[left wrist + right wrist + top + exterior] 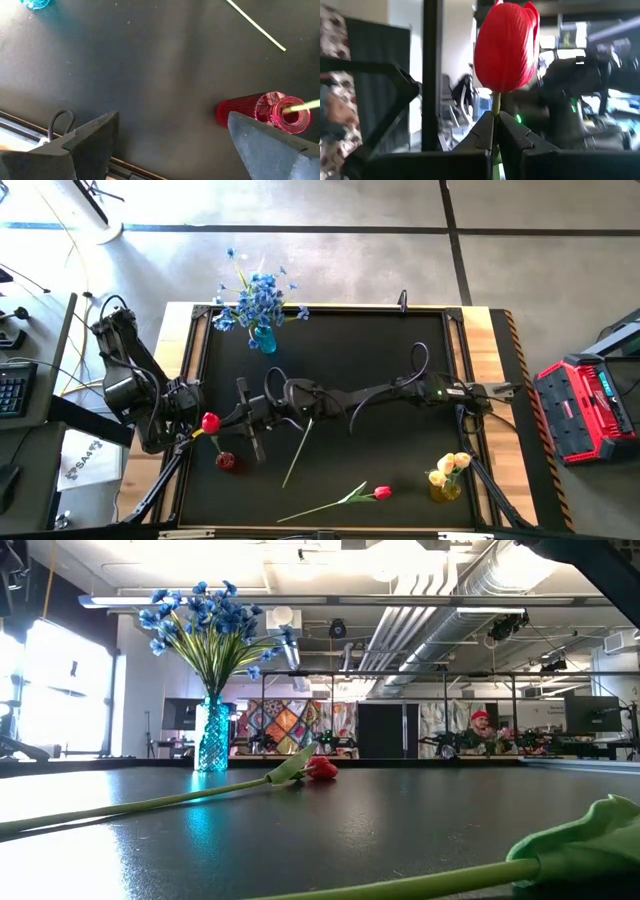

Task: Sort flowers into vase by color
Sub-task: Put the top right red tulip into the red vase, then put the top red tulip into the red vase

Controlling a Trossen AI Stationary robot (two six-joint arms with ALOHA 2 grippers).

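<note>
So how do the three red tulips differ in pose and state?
One red tulip stands upright, its stem pinched by the right gripper over the red vase. The other two red tulips lie flat on the table, free. All have red heads and green stems.

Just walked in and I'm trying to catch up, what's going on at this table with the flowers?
The robot is sorting artificial flowers into vases by color. The right gripper is shut on the stem of a red tulip, with the stem's lower end already in the red vase. The left gripper is open beside that vase. The blue sprays already stand in the blue vase, yellow tulips in their vase. Two more red tulips lie on the table.
</note>
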